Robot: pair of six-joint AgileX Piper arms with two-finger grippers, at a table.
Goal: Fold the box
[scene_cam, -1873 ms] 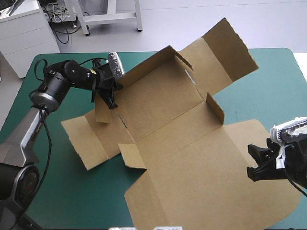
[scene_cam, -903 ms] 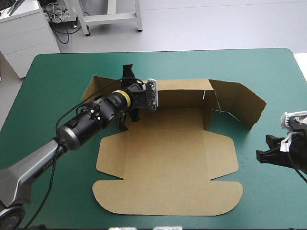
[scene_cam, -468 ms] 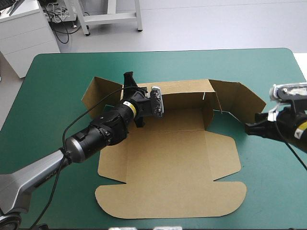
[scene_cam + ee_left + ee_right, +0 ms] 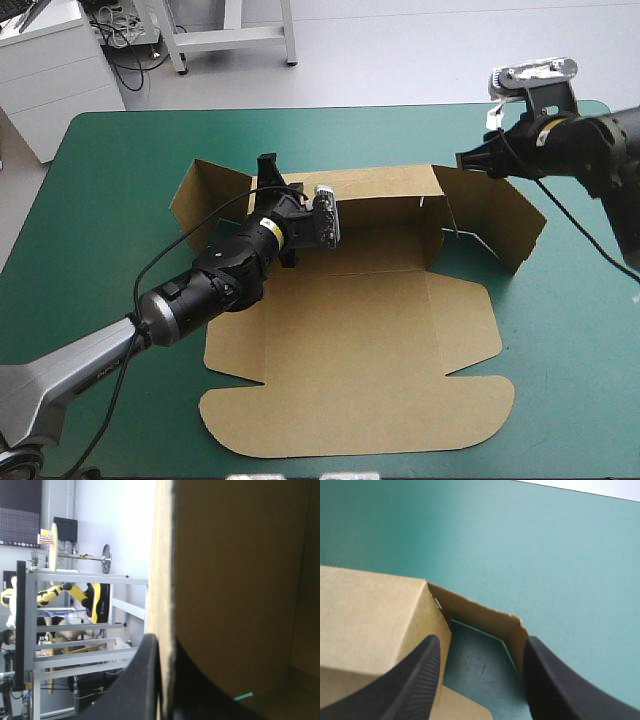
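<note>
The brown box point(image 4: 350, 340) lies in the middle of the table, its wide lid flat toward the front edge and its back wall point(image 4: 380, 185) standing upright. My left gripper point(image 4: 268, 172) is shut on the left end of that wall. In the left wrist view its black fingers point(image 4: 145, 680) pinch the board's edge point(image 4: 164, 580). At each end a side flap angles outward, one on the left point(image 4: 205, 195) and one on the right point(image 4: 495, 215). My right gripper point(image 4: 465, 160) hovers open above the right back corner. In the right wrist view that corner point(image 4: 470, 612) sits between the spread fingers point(image 4: 427, 680).
The teal-green cover point(image 4: 110, 180) shows on all sides of the box, widest at the left and the front right point(image 4: 570, 380). The table's far edge point(image 4: 400, 106) runs close behind the right gripper.
The right arm has swung from the table's right side up and back to the box's right back corner. The left gripper has kept its hold on the back wall and moved a short way.
</note>
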